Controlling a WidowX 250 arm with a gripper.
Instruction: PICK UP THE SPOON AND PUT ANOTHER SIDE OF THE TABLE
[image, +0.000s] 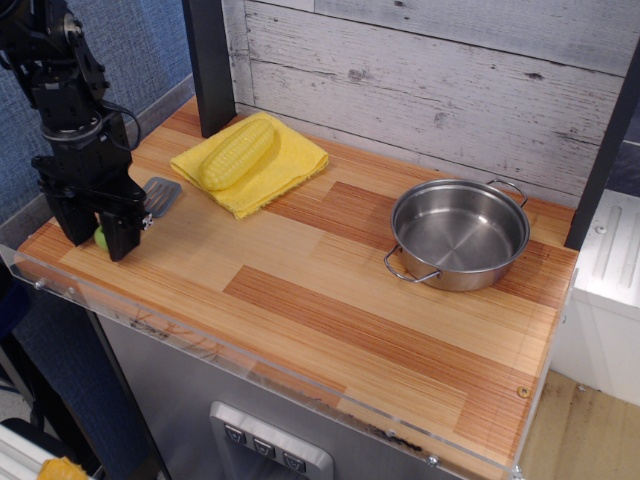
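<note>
**Operator:** Overhead-front view: where did the spoon (150, 202) lie relative to the hand (98, 237)?

**Technician:** The spoon lay at the near-left corner of the tabletop (330, 290), directly under the hand. The grey slotted head projected up and to the right of the fingers (122, 232). Only a sliver of the lime-green handle showed, in the gap between them.

**Operator:** Long axis?

**Technician:** It ran diagonally, handle toward the near-left edge and head toward the yellow cloth (262, 165) carrying the corn cob (238, 152). The two fingers stood one on each side of the handle, so they straddled that axis near its handle end.

**Operator:** State of the hand?

**Technician:** The fingers were low, at or near the tabletop surface, with a gap between them. Whether they had clamped the handle or merely bracketed it could not be determined; the handle was mostly hidden.

**Operator:** What did the coming move depend on?

**Technician:** In my judgement, on the handle being centred between the fingers. The steel pot (458, 232) stood well apart on the right side, leaving bare tabletop in front of it for placement.
</note>
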